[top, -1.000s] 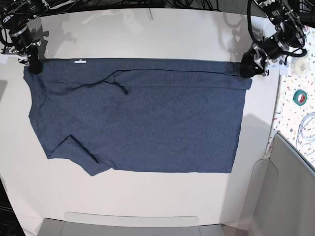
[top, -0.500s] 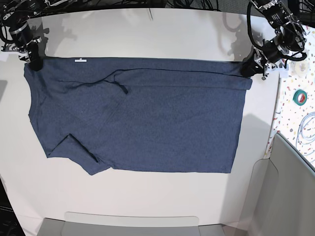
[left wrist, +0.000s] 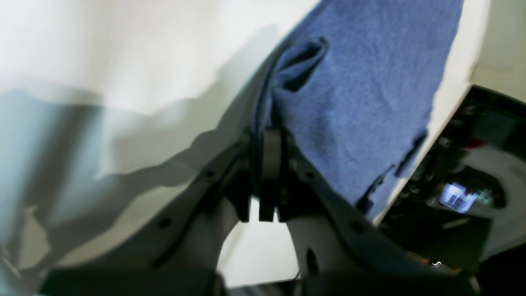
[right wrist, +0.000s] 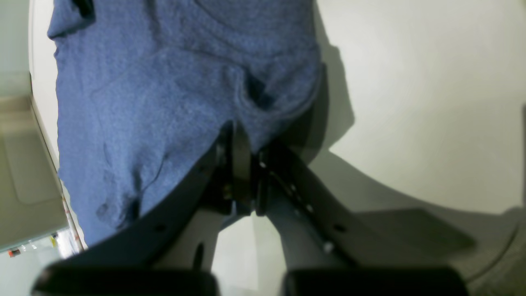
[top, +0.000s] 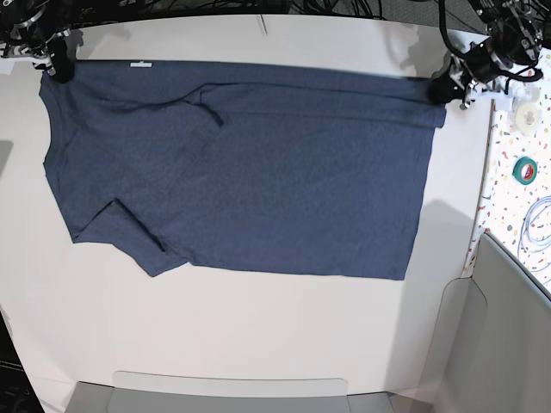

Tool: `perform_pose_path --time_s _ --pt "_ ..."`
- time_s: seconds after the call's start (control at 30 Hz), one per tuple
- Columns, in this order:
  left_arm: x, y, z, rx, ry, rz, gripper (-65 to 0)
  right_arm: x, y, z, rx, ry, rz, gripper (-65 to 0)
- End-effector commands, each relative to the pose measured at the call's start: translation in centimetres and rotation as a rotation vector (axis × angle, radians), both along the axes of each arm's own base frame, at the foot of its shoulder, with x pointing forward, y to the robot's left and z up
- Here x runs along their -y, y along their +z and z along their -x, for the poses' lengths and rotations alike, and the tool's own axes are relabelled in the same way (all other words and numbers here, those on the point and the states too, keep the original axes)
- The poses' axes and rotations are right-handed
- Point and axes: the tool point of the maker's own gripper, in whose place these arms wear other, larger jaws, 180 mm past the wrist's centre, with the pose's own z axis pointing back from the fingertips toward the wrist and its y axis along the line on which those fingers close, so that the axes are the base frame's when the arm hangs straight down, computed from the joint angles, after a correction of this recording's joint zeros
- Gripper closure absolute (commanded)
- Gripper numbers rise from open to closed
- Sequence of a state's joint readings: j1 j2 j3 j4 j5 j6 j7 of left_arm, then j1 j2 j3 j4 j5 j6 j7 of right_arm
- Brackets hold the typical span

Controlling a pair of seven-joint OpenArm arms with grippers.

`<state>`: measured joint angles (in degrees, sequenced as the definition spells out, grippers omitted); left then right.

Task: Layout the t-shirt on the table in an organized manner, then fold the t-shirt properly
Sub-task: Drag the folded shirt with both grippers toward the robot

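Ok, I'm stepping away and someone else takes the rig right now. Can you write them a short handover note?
Left gripper: shut on the t-shirt at its far corner, on the base view's right.
Right gripper: shut on the t-shirt at the other far corner, on that view's left.
T-shirt: spread over the table, far edge stretched between the two grippers and lifted there. One sleeve is folded in on the left; no lettering shows.
Done: mostly laid out.
Left: set the far edge down, smooth the folded-in sleeve and creases, then fold.
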<state>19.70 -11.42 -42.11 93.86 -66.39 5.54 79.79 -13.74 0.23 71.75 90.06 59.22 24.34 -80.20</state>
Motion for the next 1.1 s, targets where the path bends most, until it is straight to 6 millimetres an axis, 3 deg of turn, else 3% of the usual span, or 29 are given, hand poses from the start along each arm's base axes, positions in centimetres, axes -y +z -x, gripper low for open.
perform_pose_path --time_s 0.0,0.2,0.37,1.07 --pt "-0.3 1.2 -0.4 0.029 -0.017 -0.025 0.0 0.8 0.8 0.5 0.0 -0.002 0.031 0.0" --pt "-0.6 0.8 1.9 -0.016 -0.019 -0.054 0.0 0.8 0.5 2.4 -0.039 -0.001 0.033 0.0" --pt "-1.2 0.2 3.3 -0.045 0.006 -0.078 0.0 1.6 0.9 2.5 -0.051 0.015 0.057 0.0" --pt "0.4 -1.2 5.3 -0.086 0.037 -0.03 0.0 2.3 1.2 2.5 -0.062 0.024 0.079 -1.5"
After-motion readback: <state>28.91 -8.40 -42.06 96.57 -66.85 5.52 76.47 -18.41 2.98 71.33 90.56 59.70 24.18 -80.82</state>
